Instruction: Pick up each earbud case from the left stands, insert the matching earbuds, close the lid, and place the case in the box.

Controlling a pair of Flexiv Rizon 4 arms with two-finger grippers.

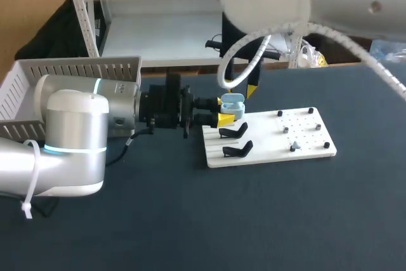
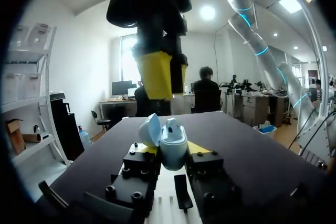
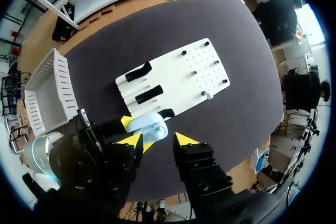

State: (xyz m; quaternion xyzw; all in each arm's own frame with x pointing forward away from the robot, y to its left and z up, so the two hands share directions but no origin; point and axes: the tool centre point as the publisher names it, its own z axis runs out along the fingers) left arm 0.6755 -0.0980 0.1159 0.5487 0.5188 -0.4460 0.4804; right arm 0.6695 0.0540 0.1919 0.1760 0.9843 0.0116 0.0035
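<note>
Left jaws grip the light blue case (image 1: 233,103) from two sides, their yellow fingertips (image 2: 143,148) pressed against its lower body, so the case sits upright between them. Its lid (image 2: 149,129) stands open, tipped to one side, and a pale rounded shape shows in the open top; whether that is an earbud I cannot tell. The case is held just above the near-left corner of the white board (image 1: 266,139), clear of the stands.

Right jaws hang directly over the case, pointing down at it, and in the right wrist view their yellow fingertips (image 3: 184,140) stand apart with the case just below them and nothing held. From the left wrist view those fingers hover close above the lid without touching it.

Just beyond the held case, two black stands (image 1: 233,132) lie on the left half of the board, both bare. The right half of the board carries a scatter of small dark pegs (image 1: 311,111), with one small pale piece (image 1: 294,147) among them near the front edge.

Further out, the left arm (image 1: 76,138) stretches in level across the surface from the left, and behind it a white slatted box (image 1: 76,68) sits at the far-left corner, well apart from the board
</note>
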